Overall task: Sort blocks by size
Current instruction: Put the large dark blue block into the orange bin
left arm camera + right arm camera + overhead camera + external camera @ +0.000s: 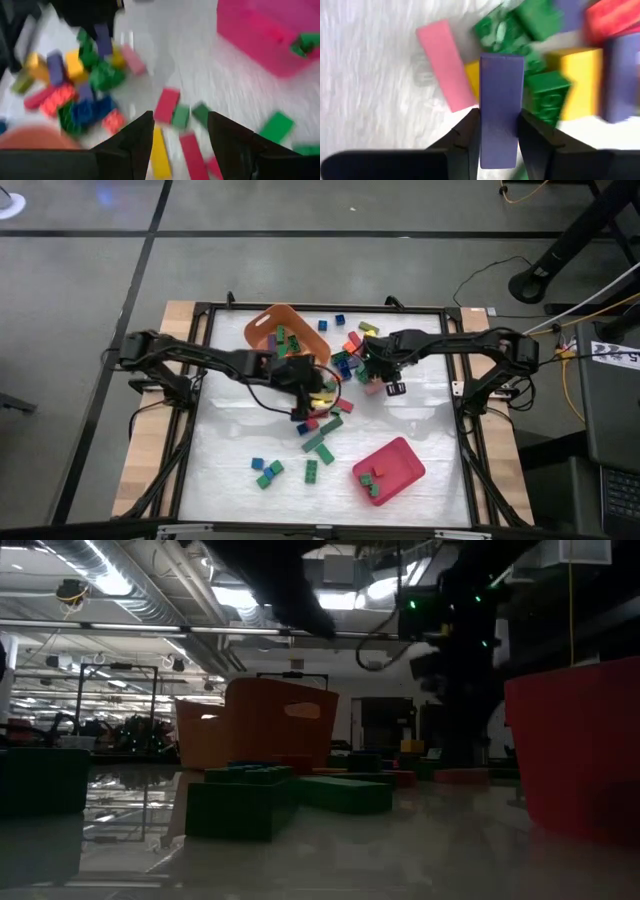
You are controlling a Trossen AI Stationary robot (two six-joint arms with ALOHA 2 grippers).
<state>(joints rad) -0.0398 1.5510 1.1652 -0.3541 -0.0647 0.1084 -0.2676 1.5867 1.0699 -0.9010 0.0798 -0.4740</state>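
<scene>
Purple block [498, 107] clamped in right claw [498, 135]; left claw [180, 132] apart, empty.

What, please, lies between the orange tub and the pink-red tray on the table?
In the high view, the main heap of blocks lies between the orange tub and the pink-red tray, with the left gripper over it.

The purple block [501, 107] runs down between the right gripper [499, 131] fingers, its lower end visible there. Ahead of the left gripper [180, 132], the heaped blocks [85, 90] blur together; the pink tray [260, 35], perhaps rectangular, is cut off.
</scene>
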